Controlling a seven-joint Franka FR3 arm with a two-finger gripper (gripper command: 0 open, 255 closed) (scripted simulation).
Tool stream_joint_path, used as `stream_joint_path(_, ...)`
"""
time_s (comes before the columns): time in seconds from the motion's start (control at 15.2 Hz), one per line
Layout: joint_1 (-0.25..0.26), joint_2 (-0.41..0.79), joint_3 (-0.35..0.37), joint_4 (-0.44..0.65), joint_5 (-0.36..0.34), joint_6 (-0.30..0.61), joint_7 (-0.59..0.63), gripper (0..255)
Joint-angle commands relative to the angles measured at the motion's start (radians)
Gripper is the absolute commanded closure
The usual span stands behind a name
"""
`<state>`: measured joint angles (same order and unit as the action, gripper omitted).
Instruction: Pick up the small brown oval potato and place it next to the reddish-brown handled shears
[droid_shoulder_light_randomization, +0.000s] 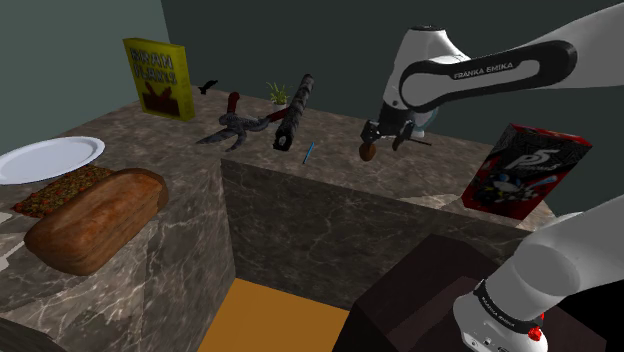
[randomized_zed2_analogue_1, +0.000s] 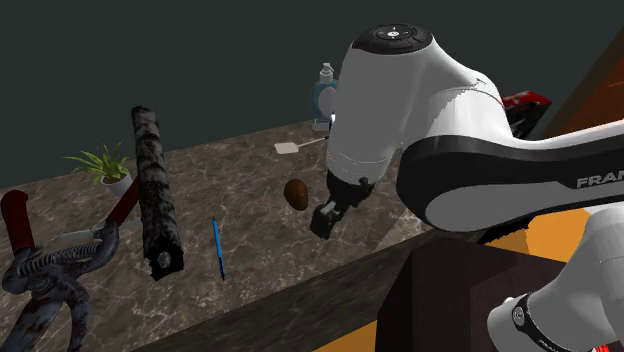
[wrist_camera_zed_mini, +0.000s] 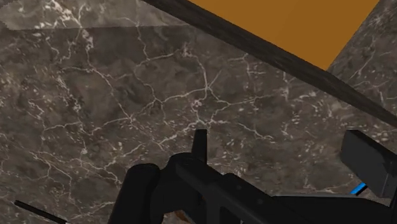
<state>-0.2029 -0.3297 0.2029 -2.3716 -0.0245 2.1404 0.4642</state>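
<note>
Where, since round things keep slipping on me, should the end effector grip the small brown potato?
I'd grip the potato across its narrow middle, coming down from above: it is a smooth oval, so the short axis offers the flattest opposing sides. The end effector hangs just beside it.

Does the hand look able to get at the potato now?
Likely yes: the potato is right beside the hand with nothing between them; the blue pen lies further along the counter.

The shears (randomized_zed2_analogue_1: 48, 268) run off the second exterior view's left edge. The arm (randomized_zed2_analogue_1: 430, 130) hides part of the far bottle (randomized_zed2_analogue_1: 323, 95). The shoulder view's left edge cuts the white plate (droid_shoulder_light_randomization: 45, 158).
</note>
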Motion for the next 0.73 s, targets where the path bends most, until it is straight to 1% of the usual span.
stream_joint_path(0.0, -0.028, 0.060, 0.008, 0.009, -0.037, 0.064, 0.058, 0)
stream_joint_path(0.33, -0.087, 0.224, 0.019, 0.079, -0.155, 0.177, 0.225, 0)
stream_joint_path(0.66, -0.124, 0.384, -0.001, 0.175, -0.290, 0.251, 0.401, 0)
